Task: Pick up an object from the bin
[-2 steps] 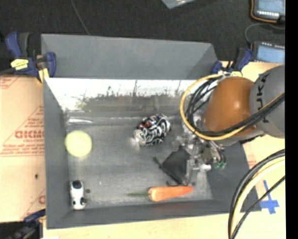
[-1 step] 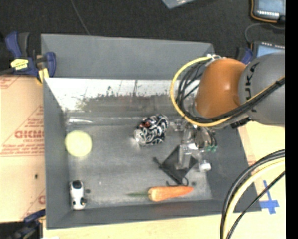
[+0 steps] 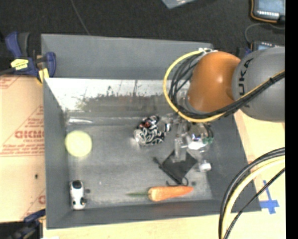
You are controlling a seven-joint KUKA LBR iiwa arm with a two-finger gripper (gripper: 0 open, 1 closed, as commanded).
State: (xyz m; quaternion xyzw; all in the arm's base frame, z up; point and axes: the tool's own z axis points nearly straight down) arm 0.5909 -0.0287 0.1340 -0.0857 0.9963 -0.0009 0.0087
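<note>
My gripper (image 3: 191, 161) hangs low in the right half of the bin, its fingers apart and open. A flat black angular piece (image 3: 174, 170) lies on the bin floor just under and between the fingertips, sticking out to their left. An orange carrot (image 3: 169, 192) with a thin green stem lies a little nearer the front wall, below the gripper. A crumpled black, white and red thing (image 3: 151, 130) sits to the upper left of the gripper, apart from it.
A pale yellow-green ball (image 3: 78, 144) rests at the left side of the bin. A small white and black toy (image 3: 77, 193) stands in the front left corner. The arm's orange cover and looped cables hang over the bin's back right.
</note>
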